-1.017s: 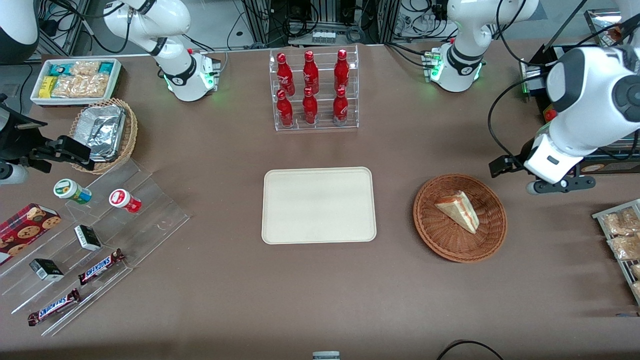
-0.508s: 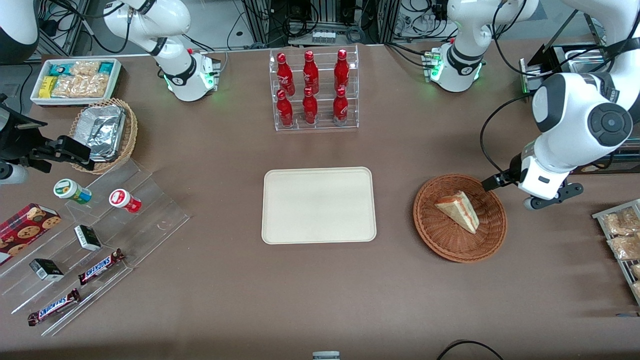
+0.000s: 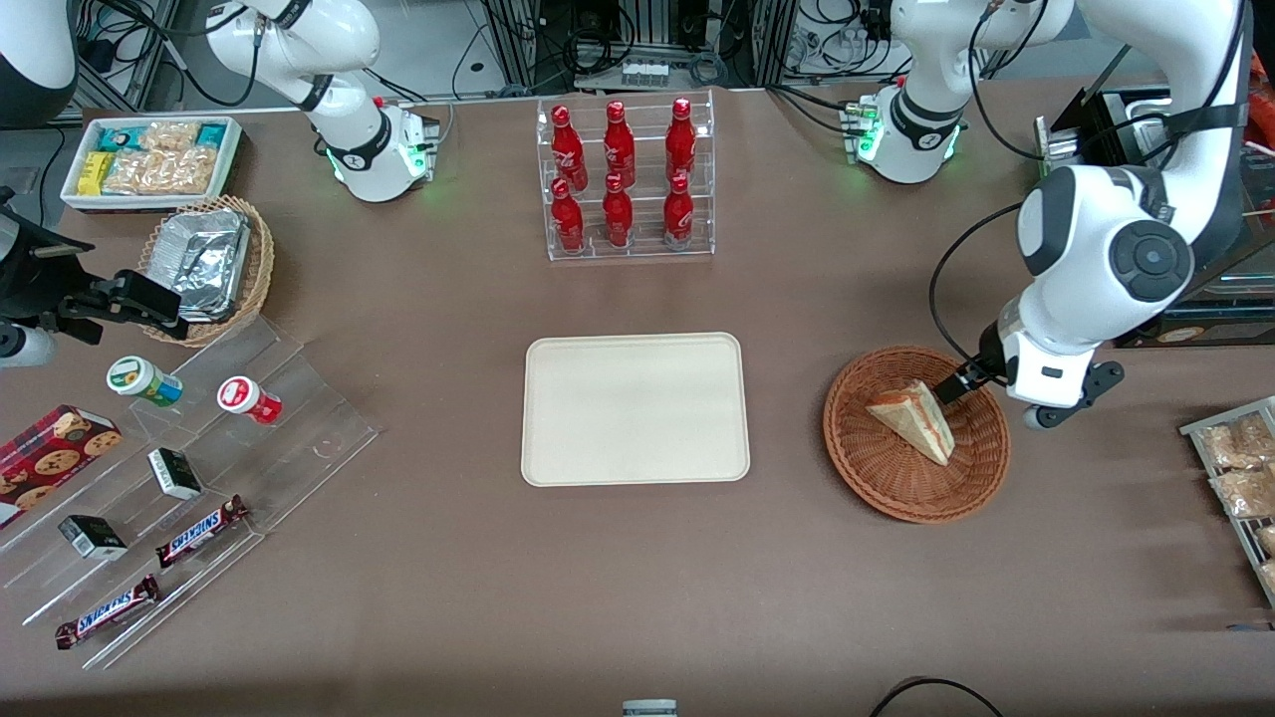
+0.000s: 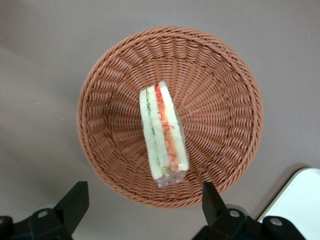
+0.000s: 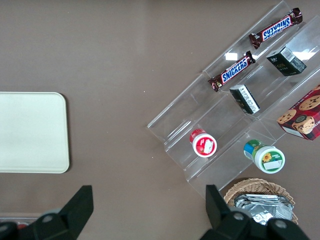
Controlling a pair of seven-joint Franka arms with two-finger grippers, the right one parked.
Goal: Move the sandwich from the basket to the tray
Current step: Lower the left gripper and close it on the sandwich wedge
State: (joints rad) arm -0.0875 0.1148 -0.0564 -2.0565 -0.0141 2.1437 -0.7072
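The sandwich [image 4: 163,134] sits on its long edge in the middle of the basket [image 3: 882,478], wrapped in clear film, its orange and green layers facing up at the wrist camera. The basket rests on the brown table [image 3: 618,578] toward the working arm's end, and the cream tray [image 3: 635,409] lies well apart from it, toward the middle, with nothing on it. The gripper [image 4: 140,200] hangs above the basket near its rim, just off the wedge rather than over it, fingers [image 4: 75,200] spread wide and holding nothing. From where I stand the grasp looks not yet started. The worry is the alignment: if it drops from here, one finger could land on the wicker rim and tip or drag the basket. The wedge is narrow, soft and slick, so a squeeze that is off-centre could topple it flat or let it slide out partway to the tray.
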